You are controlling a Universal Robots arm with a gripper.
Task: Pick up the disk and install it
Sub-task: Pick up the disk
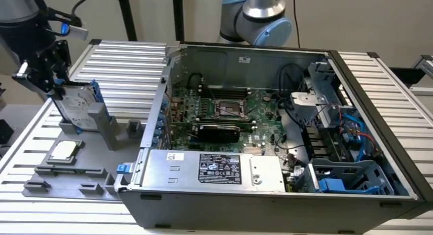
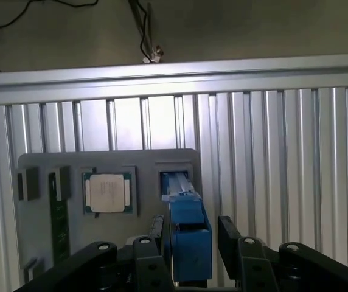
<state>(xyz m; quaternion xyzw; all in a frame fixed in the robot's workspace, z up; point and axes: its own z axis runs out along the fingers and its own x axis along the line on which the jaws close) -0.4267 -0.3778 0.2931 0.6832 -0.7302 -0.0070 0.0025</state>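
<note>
One disk (image 1: 76, 105) stands on end in a slot of the grey holder (image 1: 40, 180) on the ribbed table (image 1: 121, 57), by the exterior view's left edge, outside the case (image 1: 379, 93). Its long axis runs close to upright, and one short end sits down in the slot. The broad face is silver-grey with a paler patch, and blue rails run along its edges. In the wrist view the disk (image 2: 189, 237) shows edge-on as a blue strip rising from the holder (image 2: 40, 167).

One tool (image 1: 60, 90) is at the disk's upper end. In the wrist view the tool (image 2: 192, 234) straddles it with a dark finger on each side. A thin gap shows between each finger and the blue rail, so the tool is parted around the disk and not clamped on it.

One square chip (image 1: 64, 150) lies flat in its own pocket of the holder, just beside the disk's slot, and shows in the wrist view too (image 2: 107, 193).

One case lies open on the table, well apart from the disk. Inside it are one power supply (image 1: 210, 169) and one blue cage (image 1: 341, 181).
</note>
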